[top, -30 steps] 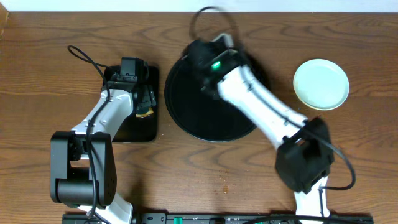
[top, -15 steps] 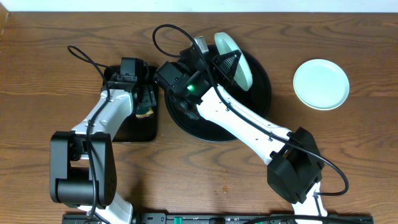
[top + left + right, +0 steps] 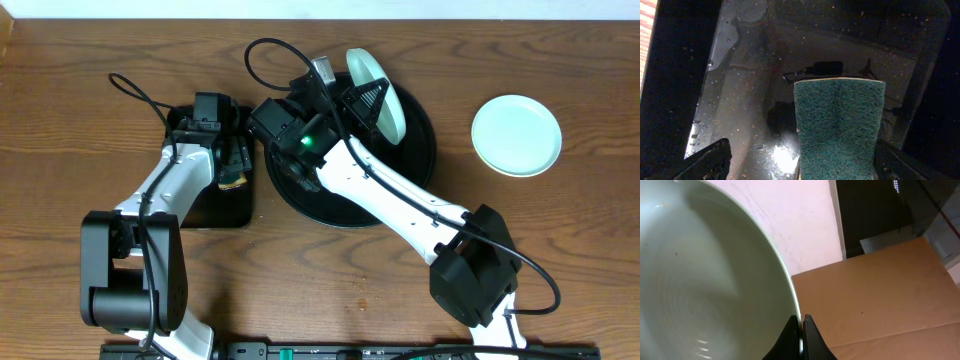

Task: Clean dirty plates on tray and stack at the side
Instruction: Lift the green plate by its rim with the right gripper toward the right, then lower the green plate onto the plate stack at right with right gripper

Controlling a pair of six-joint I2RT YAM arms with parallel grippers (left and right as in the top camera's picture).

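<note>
Wood table [image 3: 330, 290]: right pincer [image 3: 801, 322] grips tilted plate [image 3: 715, 280] over round tray [image 3: 415, 150]; left pincer [image 3: 802, 157] wide over sponge [image 3: 837, 120]

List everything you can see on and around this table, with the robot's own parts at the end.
Table: one, brown wood, under everything.
Round tray: one, glossy black, centre of the table.
Rectangular tray: one, black, left of the round tray.
Held plate: one, pale mint, tilted on edge over the round tray's far side.
Resting plate: one, pale mint, flat on the table, right of the round tray.
Scouring pad: one, green, in the rectangular tray.
Left pincer: one, black, open, fingers either side of the scouring pad.
Right pincer: one, black, shut on the held plate's rim.
</note>
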